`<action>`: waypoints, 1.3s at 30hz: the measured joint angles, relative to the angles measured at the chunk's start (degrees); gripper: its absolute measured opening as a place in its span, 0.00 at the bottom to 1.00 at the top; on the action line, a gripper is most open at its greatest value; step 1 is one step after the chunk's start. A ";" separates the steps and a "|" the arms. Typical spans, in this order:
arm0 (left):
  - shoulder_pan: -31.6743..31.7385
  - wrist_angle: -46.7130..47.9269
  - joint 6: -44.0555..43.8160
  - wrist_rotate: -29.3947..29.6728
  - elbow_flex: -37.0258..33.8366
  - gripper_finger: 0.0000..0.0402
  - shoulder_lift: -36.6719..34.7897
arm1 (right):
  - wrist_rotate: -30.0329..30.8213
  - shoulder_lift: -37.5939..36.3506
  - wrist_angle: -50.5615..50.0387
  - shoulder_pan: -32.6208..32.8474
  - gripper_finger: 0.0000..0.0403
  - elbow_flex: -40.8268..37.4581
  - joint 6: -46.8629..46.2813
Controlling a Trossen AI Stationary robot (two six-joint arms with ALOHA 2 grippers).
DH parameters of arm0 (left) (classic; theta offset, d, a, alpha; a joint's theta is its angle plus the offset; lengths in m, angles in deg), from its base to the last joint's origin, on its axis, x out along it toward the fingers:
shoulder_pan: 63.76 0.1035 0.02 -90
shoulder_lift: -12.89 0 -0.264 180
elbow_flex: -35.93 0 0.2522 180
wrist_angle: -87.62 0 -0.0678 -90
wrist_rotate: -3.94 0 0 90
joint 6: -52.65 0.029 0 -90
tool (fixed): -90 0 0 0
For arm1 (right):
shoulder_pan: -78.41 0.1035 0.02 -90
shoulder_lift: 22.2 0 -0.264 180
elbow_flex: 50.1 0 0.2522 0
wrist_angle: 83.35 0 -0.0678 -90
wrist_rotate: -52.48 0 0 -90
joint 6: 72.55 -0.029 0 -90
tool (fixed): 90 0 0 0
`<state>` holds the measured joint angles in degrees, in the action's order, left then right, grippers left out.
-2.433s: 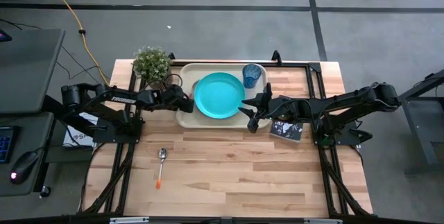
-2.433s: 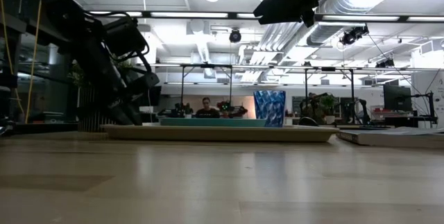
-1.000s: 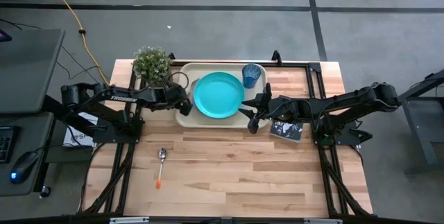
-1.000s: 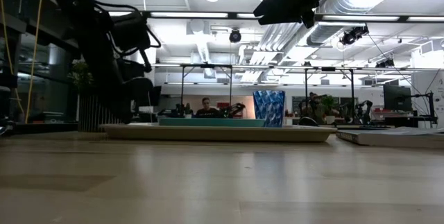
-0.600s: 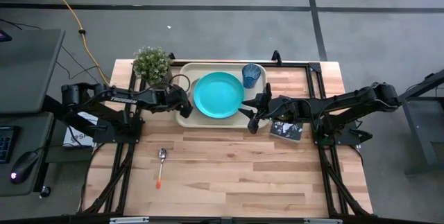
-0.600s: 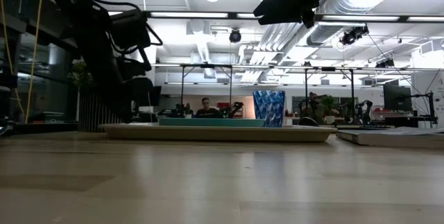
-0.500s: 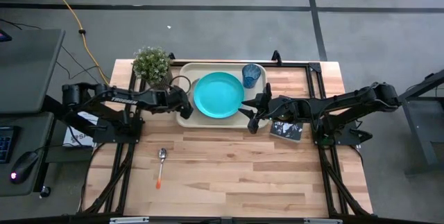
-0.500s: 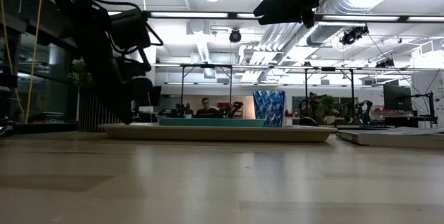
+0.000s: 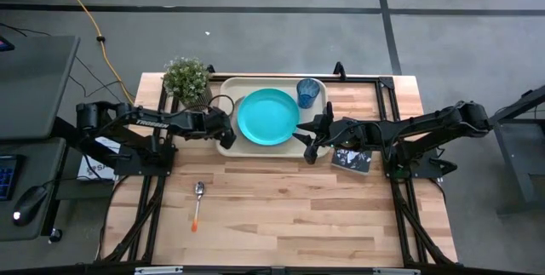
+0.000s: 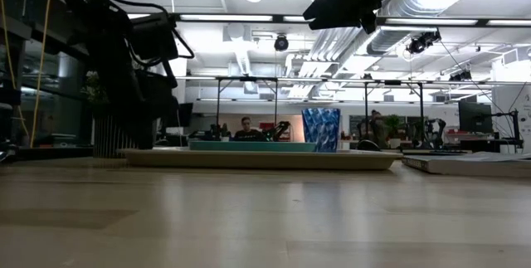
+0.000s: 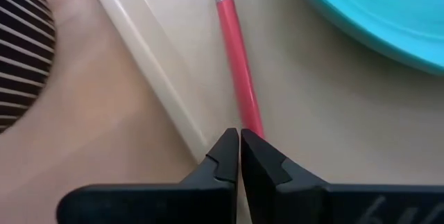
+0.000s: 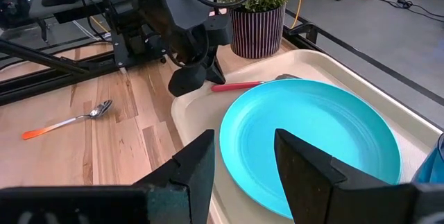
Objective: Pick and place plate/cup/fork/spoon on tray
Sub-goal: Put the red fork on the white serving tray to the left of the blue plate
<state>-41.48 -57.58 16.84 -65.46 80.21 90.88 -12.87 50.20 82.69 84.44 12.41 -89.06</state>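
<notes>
The beige tray lies at the table's far middle. The turquoise plate and the blue cup stand on it. The red-pink-handled fork lies flat on the tray left of the plate, tines toward the far side. My left gripper is shut over the tray's left rim, right at the fork's handle end. My right gripper is open and empty over the tray's near right corner, beside the plate. The orange-handled spoon lies flat on the table, near left. My left gripper stands with its shut fingertips over the free end of the fork's handle, pointing slanted down from the table's left. The fingertip hides the handle's very end, so I cannot tell whether it touches. The fork lies on the tray.
A potted plant stands just beyond my left gripper at the tray's far left corner. A dark book lies right of the tray under my right arm. The near half of the table holds only the spoon.
My left gripper has drawn back a little toward the table's left edge, away from the plate. The fork, plate and cup have stayed where they were.
</notes>
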 joint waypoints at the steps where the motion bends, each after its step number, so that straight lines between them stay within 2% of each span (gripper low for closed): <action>1: 0.00 0.04 0.00 -0.48 0.00 0.00 0.00 | 0.00 0.00 0.02 0.02 0.35 0.00 0.00; 9: -0.18 0.06 -0.23 -2.47 0.00 0.00 0.00 | -0.01 0.00 0.02 0.02 0.35 0.00 0.00; 39: -7.62 -5.03 -6.59 -5.16 0.00 0.00 0.01 | -1.20 0.00 0.00 0.02 0.35 0.00 0.46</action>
<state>-49.10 -62.61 10.25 -70.62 80.21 90.90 -14.07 50.20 82.69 84.45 12.41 -88.60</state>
